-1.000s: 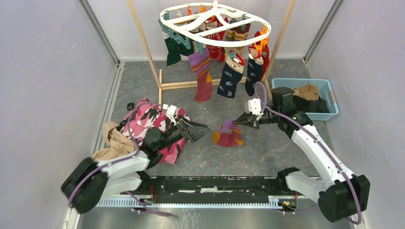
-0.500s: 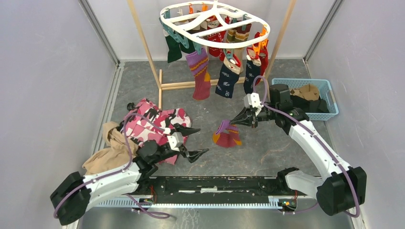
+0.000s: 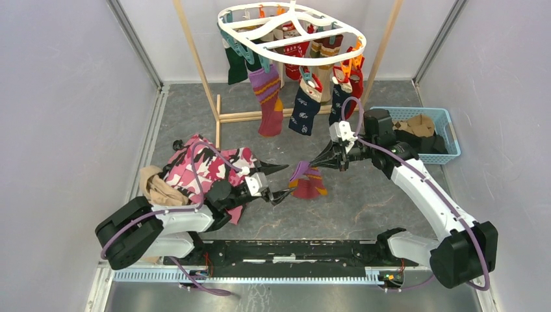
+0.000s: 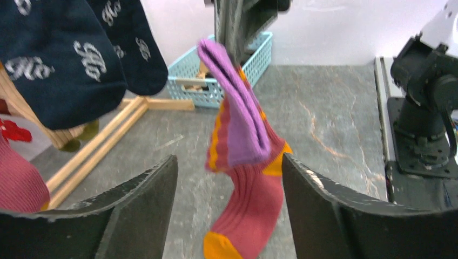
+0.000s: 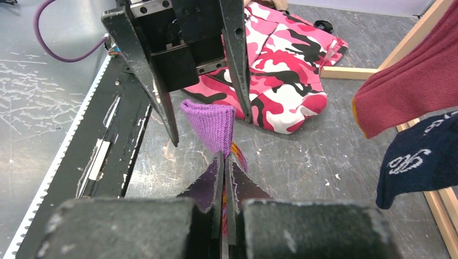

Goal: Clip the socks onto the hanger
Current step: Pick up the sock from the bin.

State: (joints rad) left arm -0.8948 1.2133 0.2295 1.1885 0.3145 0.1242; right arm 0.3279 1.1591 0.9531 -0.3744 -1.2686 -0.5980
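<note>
Grey table (image 3: 364, 208): right gripper (image 3: 313, 166) pinches the sock (image 3: 310, 186) by its purple cuff; left gripper (image 3: 288, 180), spread, straddles the sock, and would best close on the cuff's free edge, keeping it taut for the hanger (image 3: 292, 32).

Navy socks (image 4: 59, 65) (two, hanging) are cut off at the left-wrist view's top.

One hanger (image 3: 292, 58), one blue basket (image 3: 453, 140)

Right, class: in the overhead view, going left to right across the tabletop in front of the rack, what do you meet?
Tan cloth, pink camouflage cloth, left gripper with jaws open, maroon sock, blue basket.
</note>
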